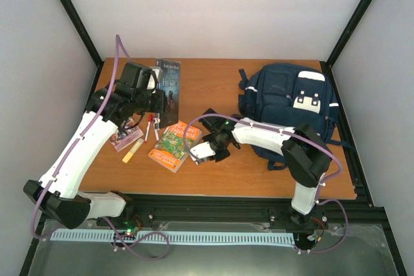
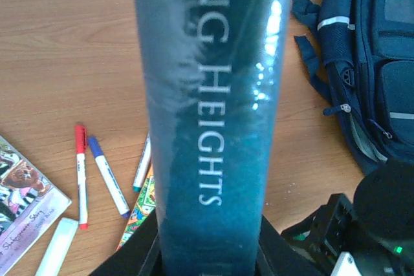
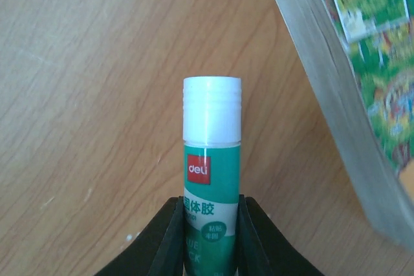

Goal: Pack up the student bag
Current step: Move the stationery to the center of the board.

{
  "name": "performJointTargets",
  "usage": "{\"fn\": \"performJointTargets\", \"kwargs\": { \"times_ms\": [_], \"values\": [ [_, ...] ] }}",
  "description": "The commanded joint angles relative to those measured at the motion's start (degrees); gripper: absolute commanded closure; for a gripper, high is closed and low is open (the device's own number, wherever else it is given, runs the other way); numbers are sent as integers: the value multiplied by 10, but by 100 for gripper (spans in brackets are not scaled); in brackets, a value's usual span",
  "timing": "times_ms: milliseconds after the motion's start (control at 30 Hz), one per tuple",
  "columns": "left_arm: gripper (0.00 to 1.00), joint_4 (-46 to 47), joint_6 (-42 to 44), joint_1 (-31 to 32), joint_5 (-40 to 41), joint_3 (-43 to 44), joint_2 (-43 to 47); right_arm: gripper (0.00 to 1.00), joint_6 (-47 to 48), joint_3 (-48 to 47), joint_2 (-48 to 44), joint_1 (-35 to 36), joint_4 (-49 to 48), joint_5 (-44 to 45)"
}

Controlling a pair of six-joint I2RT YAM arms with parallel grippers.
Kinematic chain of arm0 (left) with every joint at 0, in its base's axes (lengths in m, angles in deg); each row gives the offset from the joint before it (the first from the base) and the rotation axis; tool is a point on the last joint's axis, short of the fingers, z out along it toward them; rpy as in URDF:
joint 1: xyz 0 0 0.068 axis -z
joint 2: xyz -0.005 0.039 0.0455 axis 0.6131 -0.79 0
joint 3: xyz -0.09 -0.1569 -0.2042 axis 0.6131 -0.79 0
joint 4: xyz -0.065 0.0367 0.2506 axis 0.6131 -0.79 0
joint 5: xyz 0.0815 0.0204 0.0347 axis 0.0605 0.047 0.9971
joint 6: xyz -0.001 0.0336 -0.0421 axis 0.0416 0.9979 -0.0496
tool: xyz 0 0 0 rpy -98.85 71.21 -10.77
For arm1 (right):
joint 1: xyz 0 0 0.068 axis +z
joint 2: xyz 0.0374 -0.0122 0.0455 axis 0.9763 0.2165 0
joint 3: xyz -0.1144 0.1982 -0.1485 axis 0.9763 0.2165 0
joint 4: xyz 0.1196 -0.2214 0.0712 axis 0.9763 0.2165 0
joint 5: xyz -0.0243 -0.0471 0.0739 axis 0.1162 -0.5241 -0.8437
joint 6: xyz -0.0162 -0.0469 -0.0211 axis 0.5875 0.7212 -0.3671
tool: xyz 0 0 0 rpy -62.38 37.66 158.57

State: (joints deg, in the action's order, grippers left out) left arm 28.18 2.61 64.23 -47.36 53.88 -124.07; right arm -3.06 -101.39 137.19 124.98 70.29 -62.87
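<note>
The student bag (image 1: 288,105) is a navy backpack lying at the table's back right, and its edge shows in the left wrist view (image 2: 372,75). My left gripper (image 1: 152,97) (image 2: 210,253) is shut on a dark teal book (image 1: 169,88) (image 2: 213,127), held upright above the table left of the bag. The spine fills the middle of the left wrist view. My right gripper (image 1: 202,153) (image 3: 211,224) is shut on a green and white glue stick (image 3: 212,153), low over the bare wood left of the bag, beside a colourful book (image 1: 173,145) (image 3: 362,63).
Under the left arm lie a red marker (image 2: 80,179), a blue marker (image 2: 107,176), a third pen (image 2: 142,163), a picture booklet (image 1: 126,138) (image 2: 22,201) and a yellow stick (image 1: 132,152). The black frame rails run along the table edges.
</note>
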Motion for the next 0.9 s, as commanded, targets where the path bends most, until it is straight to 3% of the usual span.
{"fn": "performJointTargets", "kwargs": {
  "times_ms": [0, 200, 400, 767, 867],
  "values": [
    [99, 43, -6, -4, 24, 27, 39, 80, 73, -22, 26, 40, -36, 64],
    [99, 45, -6, -4, 25, 16, 50, 73, 61, -65, 69, 51, -39, 69],
    [99, 49, -6, -4, 25, 10, 53, 58, 44, -45, 54, 51, -60, 74],
    [99, 66, -10, -4, 9, 6, 45, 53, 15, -12, -10, 48, -43, 63],
    [99, 68, 4, -4, -14, -3, 36, 52, -13, -15, -41, 19, -7, 13]
  ]
}}
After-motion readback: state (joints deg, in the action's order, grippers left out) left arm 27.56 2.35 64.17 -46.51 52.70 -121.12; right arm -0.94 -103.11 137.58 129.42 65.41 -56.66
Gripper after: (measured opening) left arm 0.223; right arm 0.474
